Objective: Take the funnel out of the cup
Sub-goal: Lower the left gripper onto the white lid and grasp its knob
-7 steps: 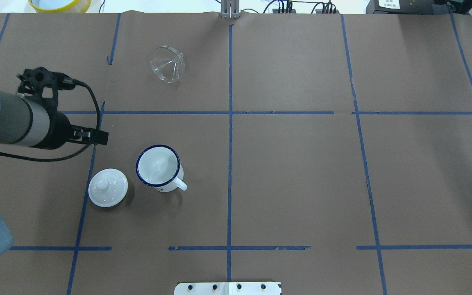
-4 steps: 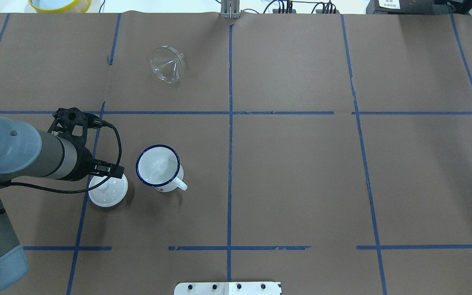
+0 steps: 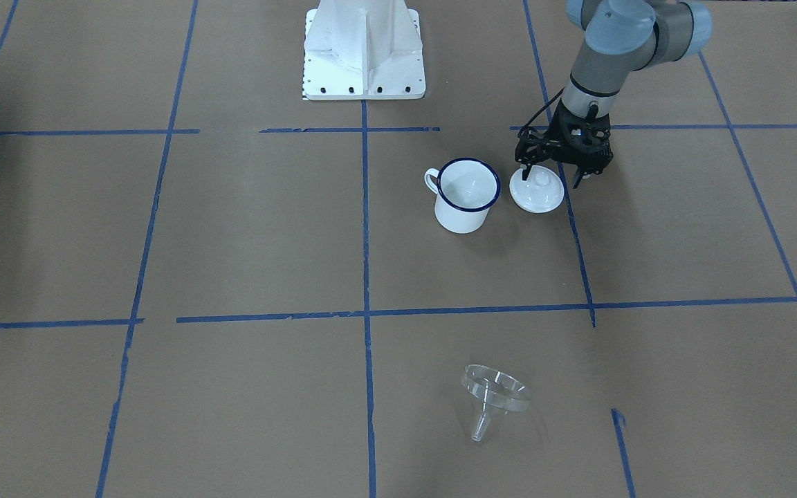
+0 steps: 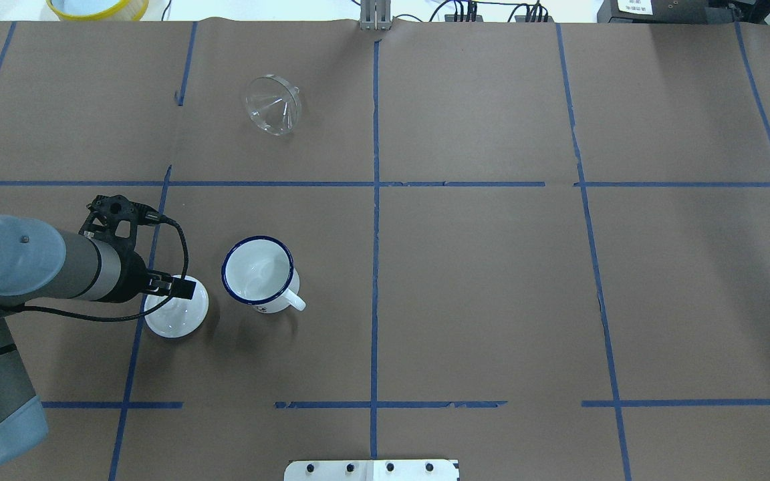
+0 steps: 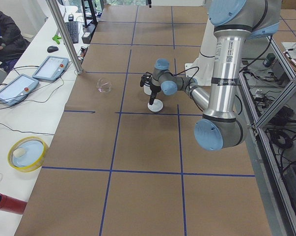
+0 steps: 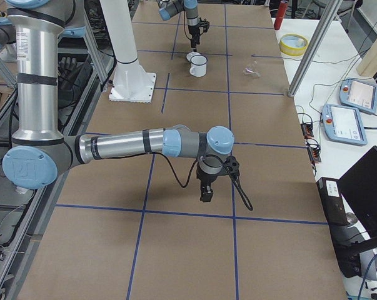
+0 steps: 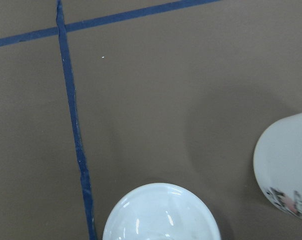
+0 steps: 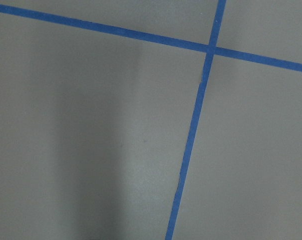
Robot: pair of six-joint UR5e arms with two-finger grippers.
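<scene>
The clear funnel point(image 4: 273, 105) lies on its side on the brown paper at the far left, well away from the cup; it also shows in the front view point(image 3: 495, 394). The white cup point(image 4: 258, 274) with a dark blue rim stands upright and empty, handle to the right point(image 3: 466, 194). My left gripper point(image 3: 551, 177) is open and empty, pointing down just above the white lid point(image 3: 539, 194), its fingers either side of the lid's knob. My right gripper point(image 6: 206, 190) hangs low over bare paper far from the cup; I cannot tell if it is open or shut.
The white domed lid point(image 4: 174, 317) with a knob lies just left of the cup, a small gap between them point(image 7: 161, 215). A yellow-rimmed dish point(image 4: 97, 7) sits beyond the table's far edge. The robot's white base plate point(image 3: 364, 48) is at the near side.
My left arm has come down and now has its gripper over the white lid. Funnel, cup and lid have not moved.
</scene>
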